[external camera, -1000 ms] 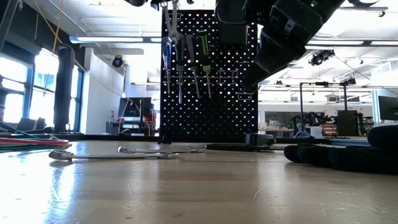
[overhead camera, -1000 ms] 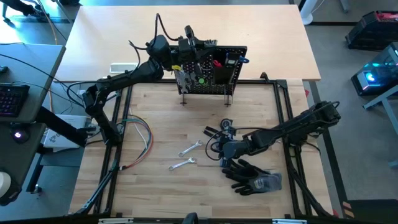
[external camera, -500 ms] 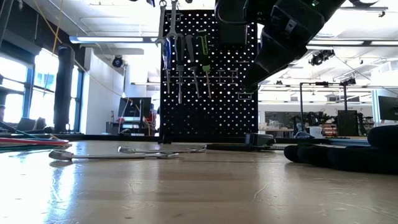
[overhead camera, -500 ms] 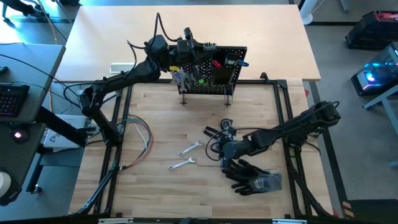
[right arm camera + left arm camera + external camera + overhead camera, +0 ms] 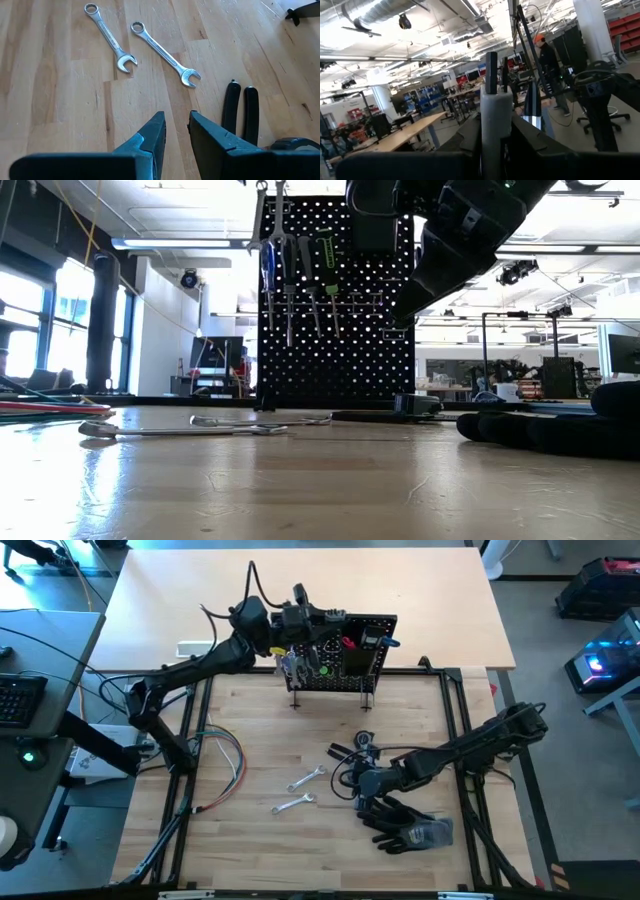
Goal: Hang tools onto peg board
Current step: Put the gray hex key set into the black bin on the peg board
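Two grippers: I had the left gripper (image 5: 290, 622) up at the top edge of the peg board (image 5: 345, 660) and the right gripper (image 5: 360, 780) low over the table (image 5: 260, 840).
Left grip: its fingers were clamped on a pale shaft (image 5: 496, 115) standing upright between them; I could not tell which tool it was.
Right grip: fingers stood slightly parted with nothing between them, above bare wood.
Left arm pose: stretched from the table's left edge, reaching far to the board.
Right arm pose: extended from the right side, bent low, wrist near the black pliers (image 5: 345, 752) and just beside the black gloves (image 5: 405, 823).
Tools on the table: two silver wrenches (image 5: 110, 36) (image 5: 165, 54) lay flat, side by side, apart from each other.
Tools on the board: several hung from its upper left part, a green-handled driver (image 5: 327, 255) among them.
Surface: pale planked wood, with coloured wires (image 5: 228, 755) looped at the left.
Room: open workshop with benches, ceiling ducts and a standing person (image 5: 550, 60).
Board: black, perforated, upright on thin legs.
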Action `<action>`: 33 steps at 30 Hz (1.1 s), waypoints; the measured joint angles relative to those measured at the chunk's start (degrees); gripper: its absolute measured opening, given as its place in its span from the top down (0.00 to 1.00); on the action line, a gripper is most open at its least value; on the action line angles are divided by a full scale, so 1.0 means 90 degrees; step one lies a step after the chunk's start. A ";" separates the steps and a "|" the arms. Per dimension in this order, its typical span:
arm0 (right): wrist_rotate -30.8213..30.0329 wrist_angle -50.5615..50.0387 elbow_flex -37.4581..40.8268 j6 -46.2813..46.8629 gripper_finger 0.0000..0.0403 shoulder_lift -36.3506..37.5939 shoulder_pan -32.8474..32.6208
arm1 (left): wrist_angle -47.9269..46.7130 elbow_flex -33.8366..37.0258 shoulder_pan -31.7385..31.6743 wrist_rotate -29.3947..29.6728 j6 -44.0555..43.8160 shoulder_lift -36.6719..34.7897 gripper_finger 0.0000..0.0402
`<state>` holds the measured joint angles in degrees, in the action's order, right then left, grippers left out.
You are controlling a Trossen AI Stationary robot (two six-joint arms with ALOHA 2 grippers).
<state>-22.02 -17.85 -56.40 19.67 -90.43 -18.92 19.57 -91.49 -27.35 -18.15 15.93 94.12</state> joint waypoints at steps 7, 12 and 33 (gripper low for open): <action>-0.0004 0.0002 0.0000 0.0004 0.80 0.0000 0.0000 | -0.0223 -0.0006 0.0002 0.0011 0.0074 -0.0127 0.86; -0.0006 0.0005 -0.0001 0.0050 0.80 0.0000 0.0000 | -0.0301 -0.0006 0.0007 0.0024 0.0084 -0.0235 0.86; -0.0010 0.0007 -0.0002 0.0092 0.80 0.0000 0.0000 | -0.0226 -0.0008 0.0114 0.0125 0.0215 -0.0323 0.86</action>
<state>-22.11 -17.79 -56.42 20.50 -90.43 -18.92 17.54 -91.57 -26.33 -17.03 17.87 91.22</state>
